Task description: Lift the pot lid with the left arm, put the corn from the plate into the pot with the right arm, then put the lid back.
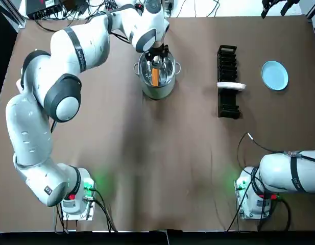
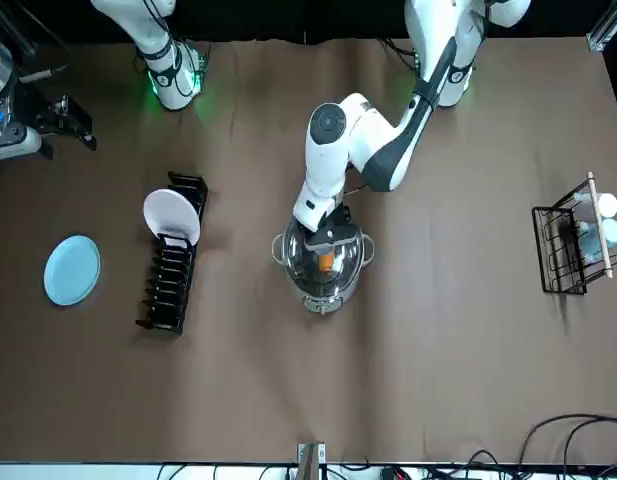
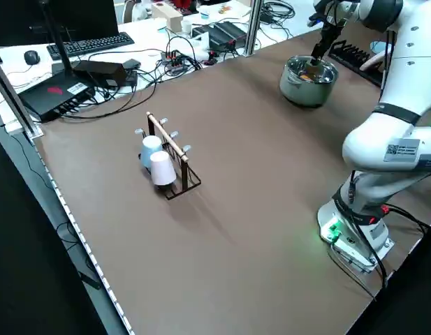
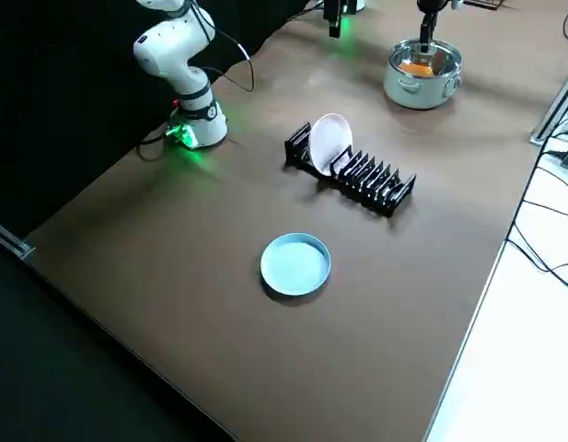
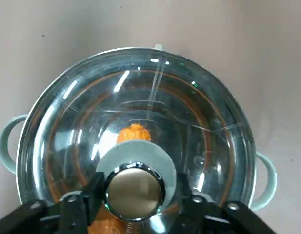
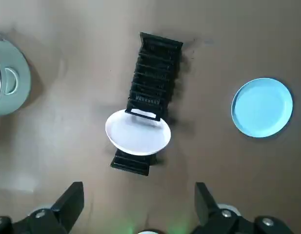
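Straddling lid knob [image 5: 134, 187]: left hand [image 5: 140, 191], grip unclear | right hand [image 6: 138, 191] spread, empty | brown table [image 1: 162, 153], cluttered desk [image 3: 96, 49]

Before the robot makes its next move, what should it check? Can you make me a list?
1. Corn in the pot: ok. The orange corn shows through the glass lid, inside the pot.
2. Lid seated: ok. It lies on the pot's rim.
3. Left gripper lined up: ok. It is right at the lid's knob.
4. Is it gripping the knob: cannot tell.
5. Blue plate empty: ok. Nothing lies on it.
6. Right gripper out of the way: ok. It is open, holds nothing, and is well away from the pot.
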`<state>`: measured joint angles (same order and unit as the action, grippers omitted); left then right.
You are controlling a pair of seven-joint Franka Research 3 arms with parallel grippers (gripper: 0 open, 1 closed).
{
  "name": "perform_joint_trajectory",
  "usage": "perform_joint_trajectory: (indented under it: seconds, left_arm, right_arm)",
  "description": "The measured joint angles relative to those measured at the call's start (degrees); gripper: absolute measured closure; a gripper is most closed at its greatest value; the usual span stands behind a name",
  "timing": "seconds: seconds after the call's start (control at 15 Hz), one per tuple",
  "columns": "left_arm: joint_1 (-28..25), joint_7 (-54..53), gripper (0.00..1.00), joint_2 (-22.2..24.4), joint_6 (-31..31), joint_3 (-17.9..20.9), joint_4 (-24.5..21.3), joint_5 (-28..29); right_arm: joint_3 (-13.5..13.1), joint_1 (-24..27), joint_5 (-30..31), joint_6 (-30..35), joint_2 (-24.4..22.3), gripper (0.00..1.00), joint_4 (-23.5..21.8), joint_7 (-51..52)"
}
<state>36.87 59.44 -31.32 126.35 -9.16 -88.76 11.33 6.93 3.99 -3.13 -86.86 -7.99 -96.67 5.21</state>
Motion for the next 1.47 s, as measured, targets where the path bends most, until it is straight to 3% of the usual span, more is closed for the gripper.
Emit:
perform_joint_trajectory:
  seconds: [0.27, 0.4, 0.6, 0.67, 0.73, 1.0, 1.27, 1.47]
  left_arm:
    - [-0.21, 0.54, 0.01, 1.12, 0.00, -0.01, 1.67, -0.34]
    - [-1.49, 0.56, 0.00, 4.00, -1.94, -0.04, 2.38, -0.35]
    - [-6.31, -3.48, 0.00, 11.03, -12.46, -0.19, 2.94, -0.35]
    - [-8.46, -7.09, 0.00, 13.70, -16.53, -0.24, 2.98, -0.36]
    - [-12.96, -16.50, 0.00, 18.53, -24.47, -0.26, 2.97, -1.73]
    - [-21.73, -35.61, 0.00, 24.32, -33.98, -0.24, 2.71, -7.08]
    - [-28.88, -48.79, 0.00, 27.28, -37.60, -0.22, 2.60, -8.66]
    - [-32.58, -52.65, 0.00, 28.03, -37.85, -0.22, 2.40, -9.12]
  right_arm:
    - [0.29, -0.15, 0.00, -0.07, -0.20, 0.00, -0.14, 0.00]
    - [0.37, -0.25, 0.00, -0.07, -0.20, 0.00, -0.26, 0.00]
    - [0.46, -1.24, 0.00, -0.07, -0.20, 0.00, -0.39, 0.00]
    - [0.51, -1.60, 0.00, -0.07, -0.20, 0.00, -0.42, 0.00]
    - [0.52, -2.18, 0.00, 0.02, -0.21, 0.00, -0.50, 0.00]
    - [0.44, -2.70, 0.06, -0.04, -0.21, 0.00, -0.59, -0.04]
    - [-0.50, -0.08, 0.24, -0.37, -0.21, 0.00, -0.59, 0.13]
    - [-0.78, 1.03, 0.20, -3.10, -0.21, 0.00, -0.58, 0.11]
